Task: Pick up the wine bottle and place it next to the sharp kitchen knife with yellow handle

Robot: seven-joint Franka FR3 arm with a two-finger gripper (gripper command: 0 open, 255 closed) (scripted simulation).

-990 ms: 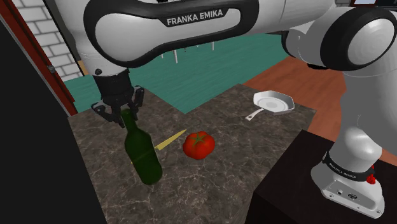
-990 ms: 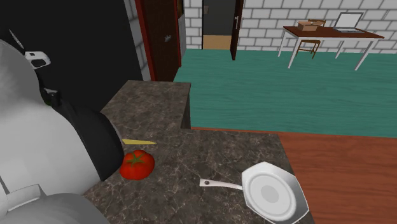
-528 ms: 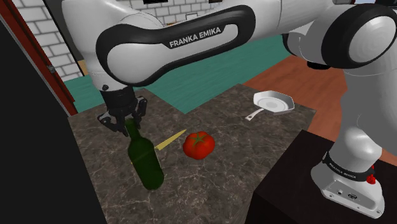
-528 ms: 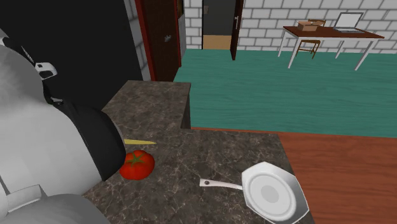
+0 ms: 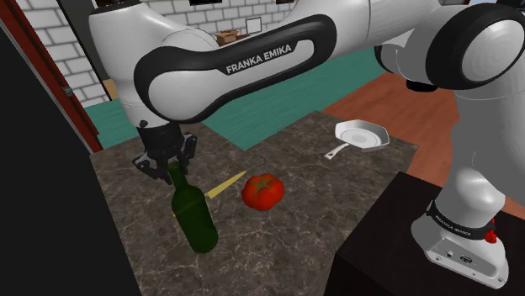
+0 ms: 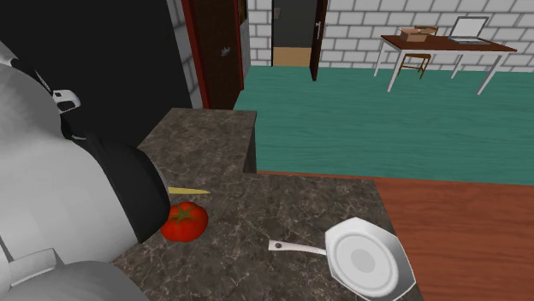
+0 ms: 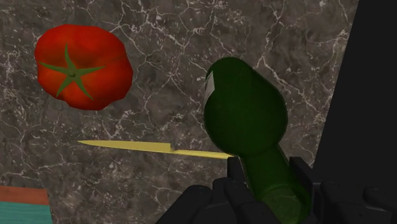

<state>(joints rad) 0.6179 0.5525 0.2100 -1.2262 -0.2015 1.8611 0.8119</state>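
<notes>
The white arm (image 5: 252, 59) arches over a dark marbled desk (image 5: 311, 210), and its black fingers (image 5: 154, 163) come down well to the shoulder view's left of the tomato (image 5: 262, 191). The dark green bottle (image 5: 193, 214) is there too, the nearest big thing on that side of the tomato, close to upright with its neck leaning a little away from it. I cannot tell whether its base rests on the desk. A white pan (image 5: 362, 134) lies on the desk well apart from the tomato, on the side away from the bottle. The red tomato sits near the desk's middle. A thin yellow knife (image 5: 225, 184) lies flat between tomato and bottle, just beside the tomato. In the wrist view the knife (image 7: 146, 147) runs behind the bottle (image 7: 245, 121). The fingers (image 7: 234, 172) are clenched around the bottle's neck.
</notes>
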